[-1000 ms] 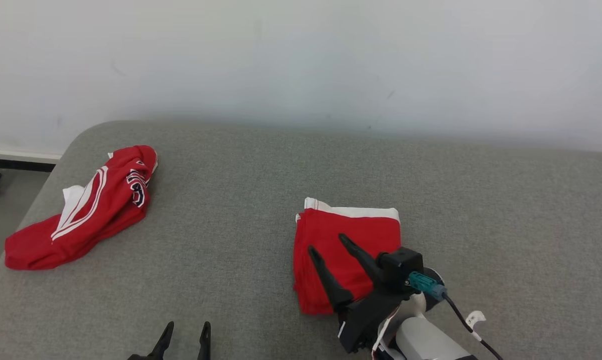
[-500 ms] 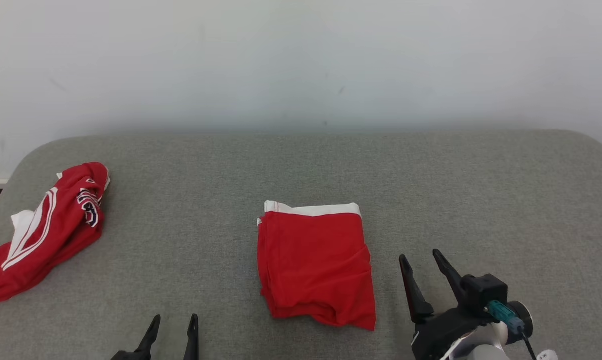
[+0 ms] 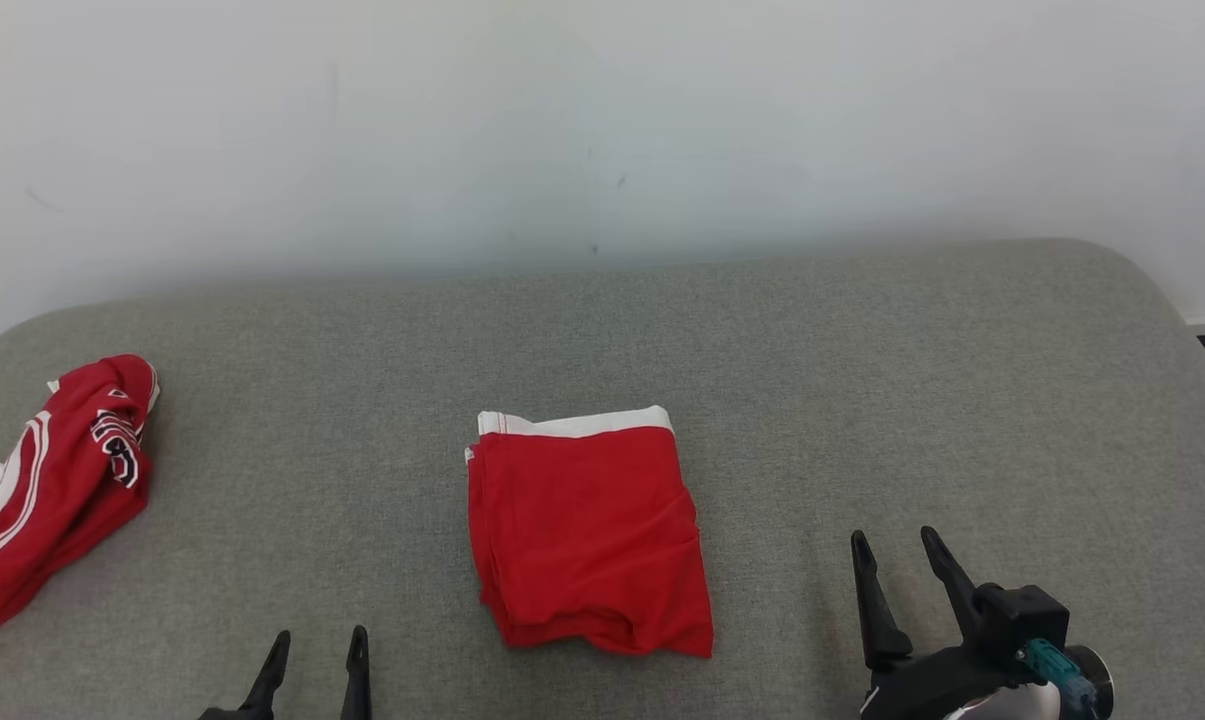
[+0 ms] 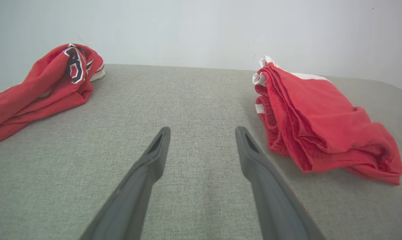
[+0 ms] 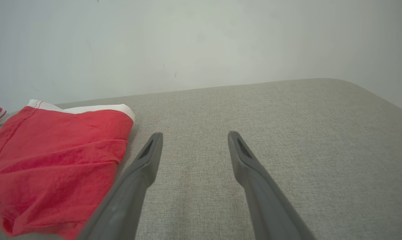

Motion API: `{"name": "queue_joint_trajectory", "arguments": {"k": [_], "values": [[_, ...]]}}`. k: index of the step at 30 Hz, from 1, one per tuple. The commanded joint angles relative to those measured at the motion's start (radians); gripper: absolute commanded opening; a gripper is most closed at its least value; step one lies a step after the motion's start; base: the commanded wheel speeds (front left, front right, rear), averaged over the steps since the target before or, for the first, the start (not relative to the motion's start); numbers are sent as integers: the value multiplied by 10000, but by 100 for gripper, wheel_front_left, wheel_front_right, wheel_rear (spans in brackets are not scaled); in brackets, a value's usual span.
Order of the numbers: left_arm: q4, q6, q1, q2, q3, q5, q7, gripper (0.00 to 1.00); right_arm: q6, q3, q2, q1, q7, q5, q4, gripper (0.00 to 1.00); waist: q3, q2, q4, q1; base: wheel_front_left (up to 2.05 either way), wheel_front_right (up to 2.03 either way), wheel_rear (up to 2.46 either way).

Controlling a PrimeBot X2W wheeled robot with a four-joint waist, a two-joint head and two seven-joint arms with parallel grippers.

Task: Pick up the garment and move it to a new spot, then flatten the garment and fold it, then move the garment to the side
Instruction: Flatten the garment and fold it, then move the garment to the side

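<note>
Head view: A folded red garment (image 3: 587,535) with a white band along its far edge is seen lying flat at the middle of the grey padded surface (image 3: 862,400). A crumpled red garment (image 3: 47,490) with white stripes is noted at the surface's left end, well apart from the folded one. The left gripper (image 3: 320,633) is seen at the lower edge, left of the folded red garment, with its fingers parted and nothing between them. The right gripper (image 3: 892,535) is found at the lower right, clear of the cloth, its fingers likewise spread and empty. A white wall (image 3: 602,120) is recorded behind the surface.

Left wrist view: The left gripper (image 4: 203,128) is shown wide apart over bare grey fabric. The folded red garment (image 4: 317,123) is seen to the right of the fingers, its stacked layers visible at the near edge; the crumpled red garment (image 4: 44,86) lies at the far left. Neither is touched.

Right wrist view: The right gripper (image 5: 195,133) is shown spread wide and holding nothing. The folded red garment (image 5: 60,160) lies just beside the left finger; contact cannot be confirmed.
</note>
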Motion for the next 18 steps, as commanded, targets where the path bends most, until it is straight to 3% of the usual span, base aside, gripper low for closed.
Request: {"name": "queue_joint_trajectory", "arguments": {"k": [1,18], "values": [[-53,63,185,-8,60,103,-33,100,-24,18,43,128,1,87,-50,100,-36,-1,-45,0,0,0,0],[-416,185,462,-7,237,157,-33,100,-24,322,44,326,1,594,31,100,-84,-1,-189,0,0,0,0]]}}
